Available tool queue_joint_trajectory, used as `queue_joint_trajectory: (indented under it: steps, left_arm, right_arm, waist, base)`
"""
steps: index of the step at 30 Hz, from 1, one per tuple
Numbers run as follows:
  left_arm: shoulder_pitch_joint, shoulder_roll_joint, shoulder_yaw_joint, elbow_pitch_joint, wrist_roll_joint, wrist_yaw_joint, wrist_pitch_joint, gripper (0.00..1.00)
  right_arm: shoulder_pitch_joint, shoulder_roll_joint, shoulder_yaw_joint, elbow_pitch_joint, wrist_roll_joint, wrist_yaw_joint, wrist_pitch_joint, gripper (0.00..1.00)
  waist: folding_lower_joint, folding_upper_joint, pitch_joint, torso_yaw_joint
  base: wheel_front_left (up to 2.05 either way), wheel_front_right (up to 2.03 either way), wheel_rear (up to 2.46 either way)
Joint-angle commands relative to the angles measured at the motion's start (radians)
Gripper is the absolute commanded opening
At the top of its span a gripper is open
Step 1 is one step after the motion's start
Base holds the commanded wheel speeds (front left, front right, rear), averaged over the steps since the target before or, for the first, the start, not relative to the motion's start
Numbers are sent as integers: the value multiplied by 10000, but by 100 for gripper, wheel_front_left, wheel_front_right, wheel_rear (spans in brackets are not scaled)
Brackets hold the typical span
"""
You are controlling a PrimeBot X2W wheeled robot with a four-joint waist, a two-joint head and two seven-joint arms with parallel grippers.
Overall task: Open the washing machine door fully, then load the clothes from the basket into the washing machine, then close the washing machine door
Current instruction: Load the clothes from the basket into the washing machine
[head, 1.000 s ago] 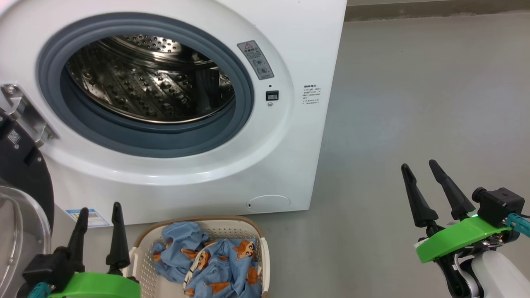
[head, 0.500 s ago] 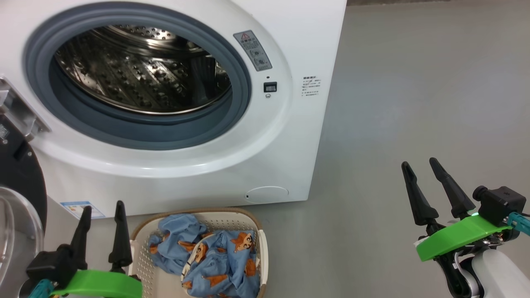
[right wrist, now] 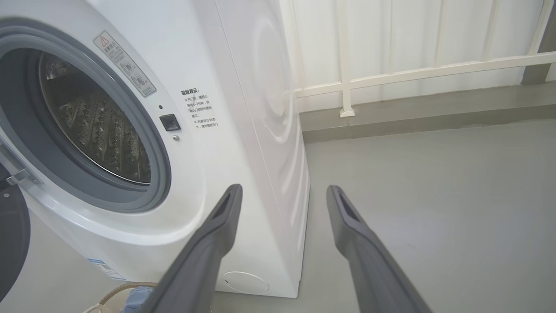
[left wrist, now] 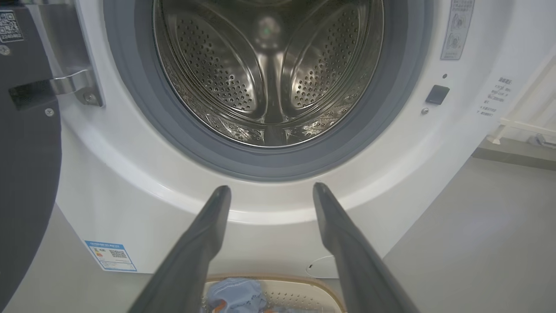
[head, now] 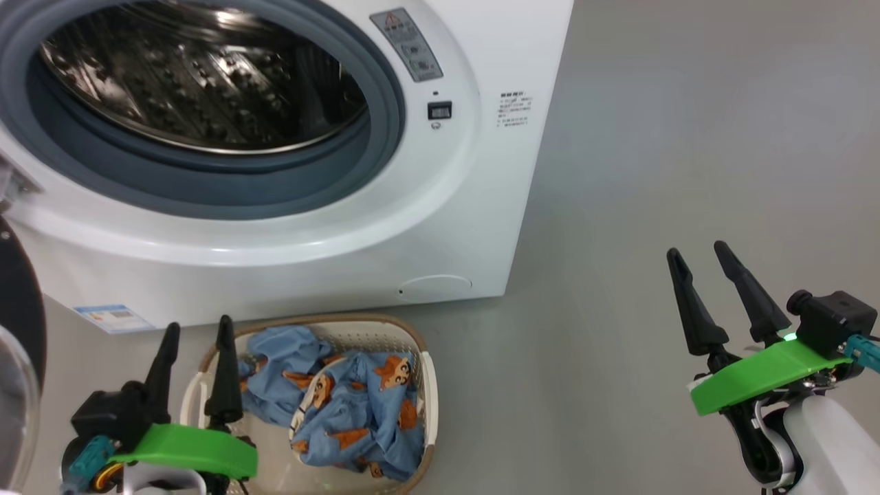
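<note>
Hanging open beside the washing machine, the door looks done, while the clothes lie in the basket below the empty drum, not yet loaded, with jaws of the left gripper and right gripper parted, holding nothing.

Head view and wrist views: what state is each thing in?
washing machine door: swung open
washing machine: drum exposed, nothing seen inside
basket: upright, loaded
clothes: crumpled inside it
left gripper: open, empty
right gripper: open, empty
</note>
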Motion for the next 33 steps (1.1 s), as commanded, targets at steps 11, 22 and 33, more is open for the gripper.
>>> queue_joint_trajectory:
  steps: [11,22,33]
  left_arm:
    - [-1182,13,-52,1078,3,-413,-58,100]
    - [-2468,-141,-958,3414,-70,-831,172,100]
    - [-3817,-154,-1883,5533,-501,-939,433,100]
  right_arm:
    - [-650,-34,98,-246,-192,56,-122,100]
    - [-1233,168,152,-292,-262,56,-122,100]
    - [-1946,360,237,-435,-354,56,-122,100]
  waist:
    - [-1,0,1468,-397]
    - [-1,0,2839,-662]
    - [-1,0,4241,-946]
  base:
    - [0,0,0]
    - [0,0,0]
    - [0,0,0]
